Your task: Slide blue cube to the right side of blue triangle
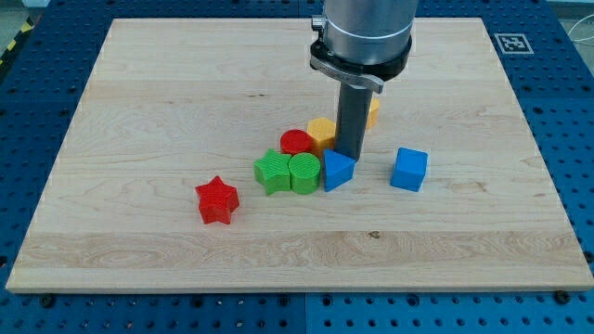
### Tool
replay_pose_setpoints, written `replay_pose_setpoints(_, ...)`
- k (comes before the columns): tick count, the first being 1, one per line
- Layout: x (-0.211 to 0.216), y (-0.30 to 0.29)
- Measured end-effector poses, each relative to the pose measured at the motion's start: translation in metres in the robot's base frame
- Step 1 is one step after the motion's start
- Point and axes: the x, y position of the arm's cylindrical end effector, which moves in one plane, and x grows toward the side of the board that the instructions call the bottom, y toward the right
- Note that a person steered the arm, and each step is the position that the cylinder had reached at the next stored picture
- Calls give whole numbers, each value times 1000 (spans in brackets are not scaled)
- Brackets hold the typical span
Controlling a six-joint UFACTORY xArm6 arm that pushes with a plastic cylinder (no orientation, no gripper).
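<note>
Blue cube (409, 170) sits right of blue triangle (338, 172); my tip (350, 154), jawless, behind the triangle.

The arm's end is showing as a wide cylinder, dark grey above and brushed silver below, closing in a black flanged collar with a small lug jutting left. A straight dark rod is running down from it to my tip (350, 154), matte and unmarked.

lab | wooden board (139, 93) on blue perforated bench (566, 93) | fiducial marker (511, 42)
</note>
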Motion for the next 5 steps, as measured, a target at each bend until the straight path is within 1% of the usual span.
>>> replay_pose_setpoints(2, 0, 2)
replay_pose_setpoints(5, -66, 78)
